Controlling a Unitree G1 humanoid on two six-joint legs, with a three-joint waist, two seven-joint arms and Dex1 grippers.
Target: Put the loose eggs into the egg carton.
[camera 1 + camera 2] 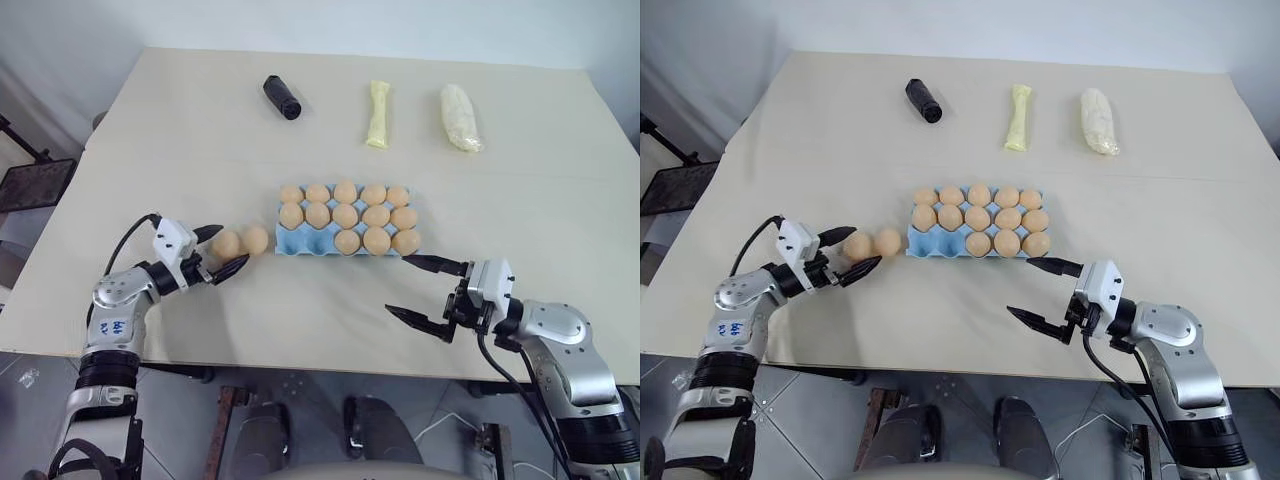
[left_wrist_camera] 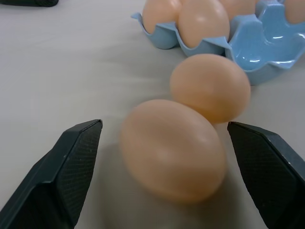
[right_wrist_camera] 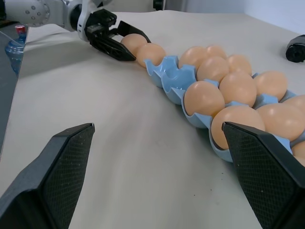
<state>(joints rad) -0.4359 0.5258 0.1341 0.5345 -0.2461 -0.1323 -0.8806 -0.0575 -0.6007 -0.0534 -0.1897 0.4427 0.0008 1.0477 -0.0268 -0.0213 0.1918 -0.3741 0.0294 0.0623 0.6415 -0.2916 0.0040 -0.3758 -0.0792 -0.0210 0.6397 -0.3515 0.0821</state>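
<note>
jaws of the left gripper (image 1: 222, 251) stand apart around the nearer of two smooth tan loose eggs (image 1: 227, 244), beside the light blue moulded egg carton (image 1: 300, 243) on the surface. left wrist view: egg (image 2: 172, 149) between the fingers, ungripped; next, close gently and lift. right wrist view: right gripper (image 3: 157, 167) idles apart.

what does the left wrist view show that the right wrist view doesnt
Left wrist, not right wrist: a close look between the open left gripper fingers, one on each side of the near egg, a gap showing on both sides, so no contact yet.

Right wrist, not left wrist: the open right gripper over bare table, the left gripper seen from outside, and the carton's many filled cups.

Both: the near egg, the second egg just beyond it, and the blue carton with an empty cup at its near corner.
</note>
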